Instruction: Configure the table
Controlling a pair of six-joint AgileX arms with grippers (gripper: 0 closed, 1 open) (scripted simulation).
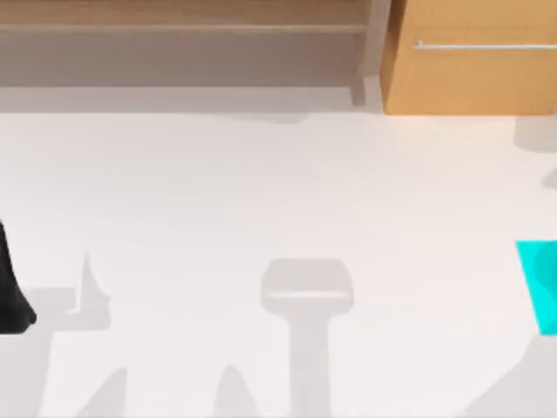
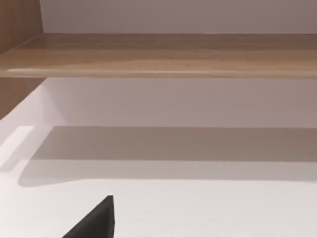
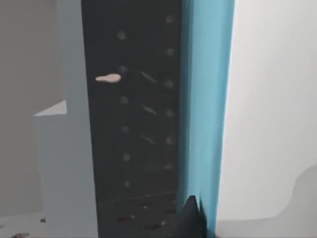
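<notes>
Top view: the table, plain matte white, spans the scene, its middle open. A wooden shelf and drawer cabinet line its far edge; a cyan object sits at the right edge. Neither pincer's opening can be told.

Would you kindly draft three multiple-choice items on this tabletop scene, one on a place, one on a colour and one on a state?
1. Where on the table does the turquoise object lie?
A. right edge
B. centre
C. beside the shelf

2. What colour is the drawer cabinet?
A. white
B. orange-brown
C. black

3. How is the cabinet's drawer?
A. pulled out
B. removed
C. closed

Answers:
1. A, since the top view shows it cut by the right border.
2. B, as its front is orange-brown wood with a silver handle.
3. C, because the front sits flush with no gap.
</notes>
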